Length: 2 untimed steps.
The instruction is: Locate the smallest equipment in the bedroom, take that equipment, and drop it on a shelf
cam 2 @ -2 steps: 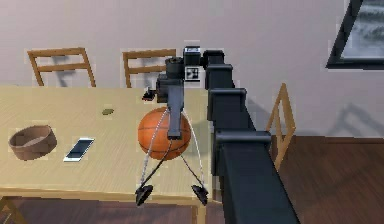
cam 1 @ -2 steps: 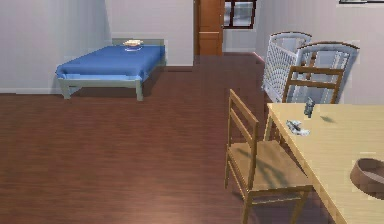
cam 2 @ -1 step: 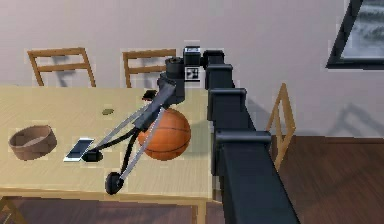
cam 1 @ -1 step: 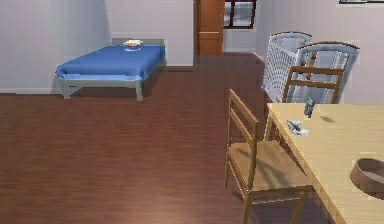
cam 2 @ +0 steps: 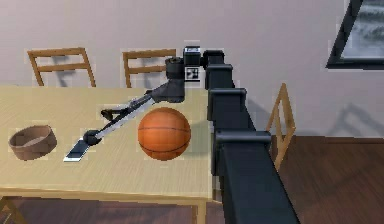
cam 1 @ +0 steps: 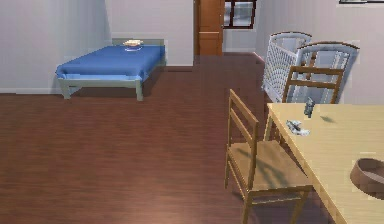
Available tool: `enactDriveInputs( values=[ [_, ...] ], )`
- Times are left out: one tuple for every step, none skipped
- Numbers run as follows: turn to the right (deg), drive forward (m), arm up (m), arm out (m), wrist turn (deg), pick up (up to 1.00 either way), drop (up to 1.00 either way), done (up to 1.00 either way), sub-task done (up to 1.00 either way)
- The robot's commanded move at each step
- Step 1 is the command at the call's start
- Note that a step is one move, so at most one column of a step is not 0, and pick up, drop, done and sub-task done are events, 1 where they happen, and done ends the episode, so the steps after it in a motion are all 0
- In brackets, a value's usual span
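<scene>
Reach step, by my read: arm lay out over counter, and hand slanted down toward a small flat thing beside a bowl. The flat thing, a phone, was likely the equipment; a ball sat on the counter between hand and arm. Couldn't tell whether the hand was spread or pressed together, or held anything. Next move called for settling on the phone, lifting it clear, then finding a shelf.
</scene>
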Motion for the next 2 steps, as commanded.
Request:
enactDriveInputs(
  values=[
    [0.0,0.00,0.00,0.00,45.0,0.00,0.00,0.00,0.00],
    [0.0,0.00,0.00,0.00,21.0,0.00,0.00,0.00,0.00]
  ],
)
